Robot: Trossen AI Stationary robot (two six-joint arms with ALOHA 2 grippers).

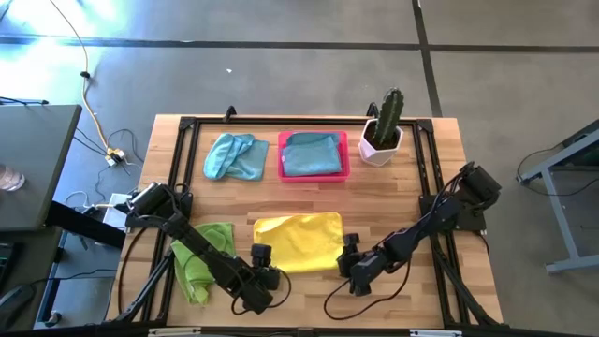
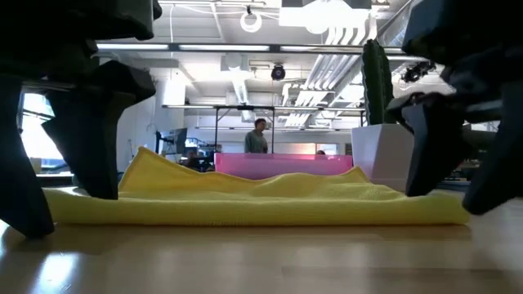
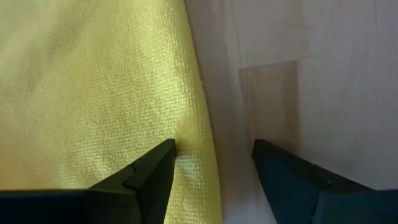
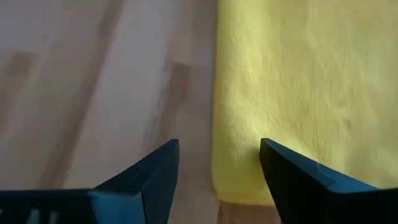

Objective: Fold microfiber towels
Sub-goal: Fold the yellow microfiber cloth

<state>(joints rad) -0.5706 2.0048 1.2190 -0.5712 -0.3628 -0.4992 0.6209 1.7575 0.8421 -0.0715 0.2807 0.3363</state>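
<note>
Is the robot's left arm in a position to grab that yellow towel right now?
Probably yes. The left gripper is open and straddles the edge of the yellow towel, with nothing between them. The right gripper stands open at the opposite edge.

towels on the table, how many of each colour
soft light blue microfiber towels: 2 (one on the bare wood, one in the rigid pink tray)
yellow microfiber towel: 1
lime green microfiber towel: 1
total: 4
</note>
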